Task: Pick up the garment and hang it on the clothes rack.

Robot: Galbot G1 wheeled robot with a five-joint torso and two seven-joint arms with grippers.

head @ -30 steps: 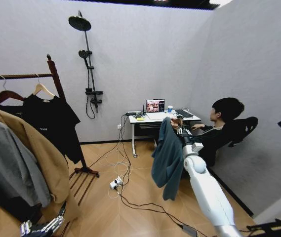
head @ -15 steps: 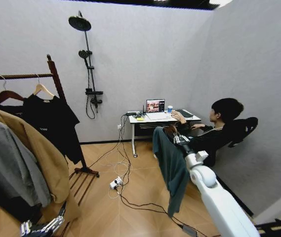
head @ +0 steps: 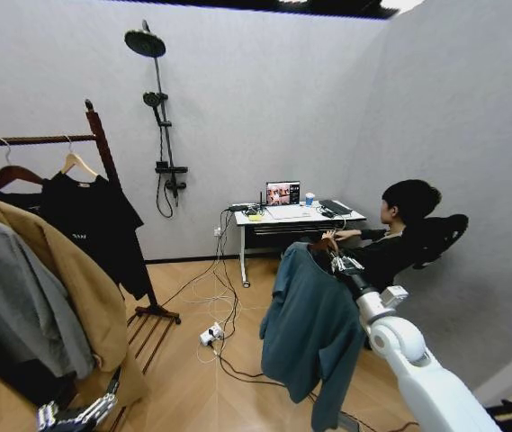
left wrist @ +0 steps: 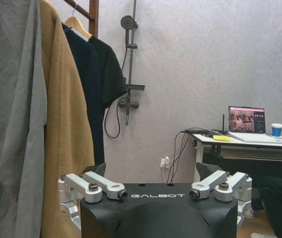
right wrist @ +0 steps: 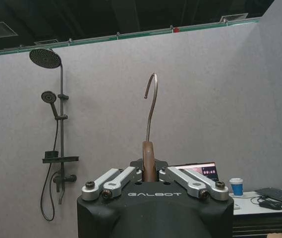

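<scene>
clothes rack (head: 101,144): far left of the head frame; top bar and one knob-topped post visible, bar already carrying a black T-shirt (head: 94,225), a tan coat (head: 53,270) and a grey garment (head: 13,310).
garment (head: 314,337): dark teal top, lower centre-right of the head frame, hanging free in the air off the right arm, well apart from the rack, broad side toward the camera.
right gripper (head: 335,261): centre-right of the head frame at the top of the garment. In the right wrist view its jaws are closed on the wooden neck of the hanger (right wrist: 148,161), metal hook (right wrist: 151,106) upright and open above.
left gripper (left wrist: 155,191): low beside the rack's clothes; jaws spread wide, holding nothing.
risk, crowding: little free bar shows; likely the hook meets a hanger already there.
risk, swing: the loose hem may sway and snag the coat in transit.
risk, grip: a narrow pinch; the hanger could pivot and tip the hook off line.
</scene>
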